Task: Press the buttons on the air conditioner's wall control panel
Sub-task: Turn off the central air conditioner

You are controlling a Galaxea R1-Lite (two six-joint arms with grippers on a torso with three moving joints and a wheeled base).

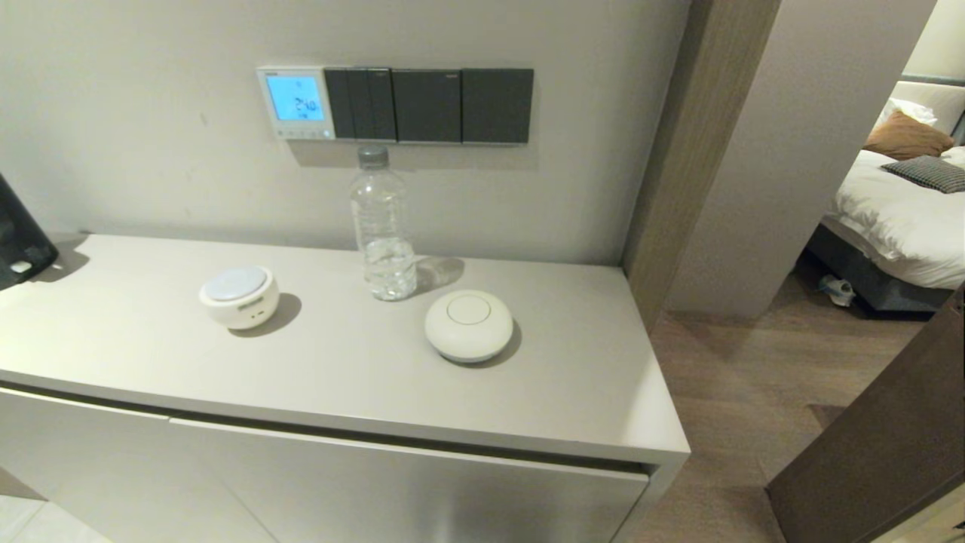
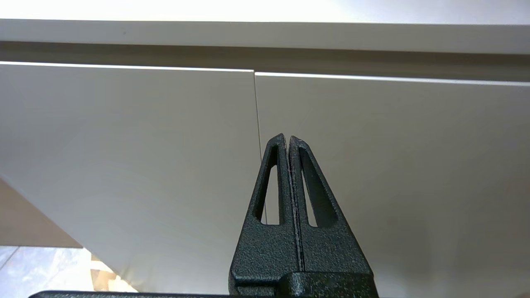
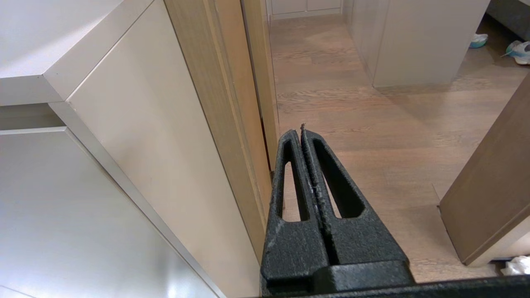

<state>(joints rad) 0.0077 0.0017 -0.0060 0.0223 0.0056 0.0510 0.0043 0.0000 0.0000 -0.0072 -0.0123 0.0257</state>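
Observation:
The white control panel (image 1: 295,102) hangs on the wall above the cabinet, its light-blue screen (image 1: 295,98) showing digits. A row of tiny pale buttons (image 1: 301,133) runs along its bottom strip. Neither gripper shows in the head view. My left gripper (image 2: 287,137) is shut and empty, low in front of the cabinet doors (image 2: 165,145). My right gripper (image 3: 299,130) is shut and empty, low beside the cabinet's right end (image 3: 157,136), over the wooden floor.
Dark grey switch plates (image 1: 430,105) sit right of the panel. On the cabinet top (image 1: 339,362) stand a clear water bottle (image 1: 381,226) right below the switches, a small white round device (image 1: 238,296) and a white dome (image 1: 468,325). A black object (image 1: 19,230) is at far left.

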